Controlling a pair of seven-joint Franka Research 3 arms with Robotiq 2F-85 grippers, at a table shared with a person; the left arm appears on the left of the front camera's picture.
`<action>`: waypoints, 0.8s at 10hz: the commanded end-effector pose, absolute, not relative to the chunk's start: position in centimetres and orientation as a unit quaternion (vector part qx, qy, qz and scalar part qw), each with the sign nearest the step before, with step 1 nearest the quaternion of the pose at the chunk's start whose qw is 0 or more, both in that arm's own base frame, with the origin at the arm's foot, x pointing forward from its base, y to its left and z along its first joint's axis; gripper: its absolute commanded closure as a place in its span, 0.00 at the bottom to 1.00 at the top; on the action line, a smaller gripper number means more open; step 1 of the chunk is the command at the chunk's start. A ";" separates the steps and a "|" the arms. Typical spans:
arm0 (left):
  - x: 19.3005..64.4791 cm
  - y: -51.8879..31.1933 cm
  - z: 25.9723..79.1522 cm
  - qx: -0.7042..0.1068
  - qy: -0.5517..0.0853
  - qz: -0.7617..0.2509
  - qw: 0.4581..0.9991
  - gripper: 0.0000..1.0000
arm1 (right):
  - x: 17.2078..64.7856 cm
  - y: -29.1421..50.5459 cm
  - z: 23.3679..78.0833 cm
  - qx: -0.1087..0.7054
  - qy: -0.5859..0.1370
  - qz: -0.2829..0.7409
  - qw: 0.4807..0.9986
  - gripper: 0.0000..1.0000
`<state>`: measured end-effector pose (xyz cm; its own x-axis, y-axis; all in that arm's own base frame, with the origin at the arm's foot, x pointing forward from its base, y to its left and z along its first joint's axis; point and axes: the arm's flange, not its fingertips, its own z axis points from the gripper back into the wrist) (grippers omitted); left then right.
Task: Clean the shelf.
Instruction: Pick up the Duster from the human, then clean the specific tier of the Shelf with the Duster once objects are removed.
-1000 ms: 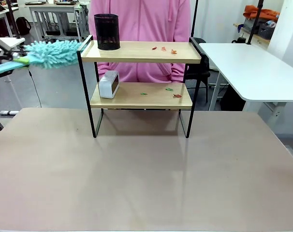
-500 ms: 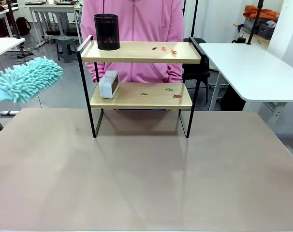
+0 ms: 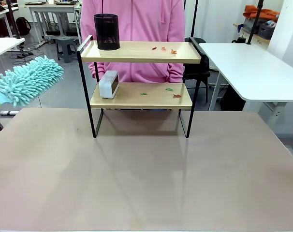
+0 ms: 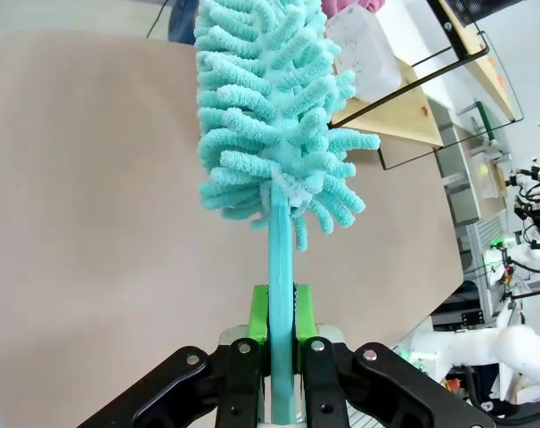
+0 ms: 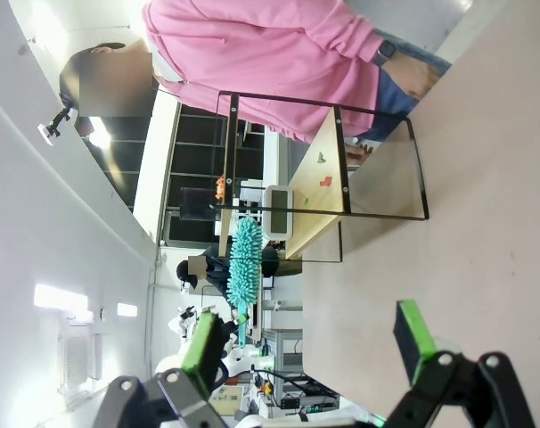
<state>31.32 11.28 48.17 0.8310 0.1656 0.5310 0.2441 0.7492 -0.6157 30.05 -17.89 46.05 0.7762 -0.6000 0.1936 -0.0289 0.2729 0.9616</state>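
The shelf (image 3: pixel 137 52) stands mid-table, a black-framed rack with two wooden boards. Small red and green scraps (image 3: pixel 163 49) lie on the right part of both boards. A black mesh cup (image 3: pixel 107 31) sits at the top board's left end, and a white device (image 3: pixel 109 84) is on the lower board. To the left of the shelf and apart from it hangs a teal fluffy duster (image 3: pixel 28 79). My left gripper (image 4: pixel 282 312) is shut on the duster's handle (image 4: pixel 281 267). My right gripper (image 5: pixel 306 343) is open and holds nothing, well back from the shelf (image 5: pixel 319 209).
A person in a pink top (image 3: pixel 137 19) stands behind the shelf. A white table (image 3: pixel 248 67) is at the right, with another at the far left. The tan tabletop (image 3: pixel 146 174) lies bare in front of the shelf.
The duster has swung away from the top board's left end, down and to the left. My left gripper has left the front view. The shelf's contents have not moved.
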 end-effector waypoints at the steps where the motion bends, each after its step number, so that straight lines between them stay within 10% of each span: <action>1: 31.4 11.5 48.4 -0.352 -0.289 -0.016 0.890 1.00 | 30.4 -17.9 46.2 0.576 -0.291 -0.180 0.743 0.00; 8: 31.4 11.5 48.4 -0.352 -0.289 -0.016 0.890 1.00 | 30.4 -17.9 46.2 0.576 -0.291 -0.180 0.743 0.00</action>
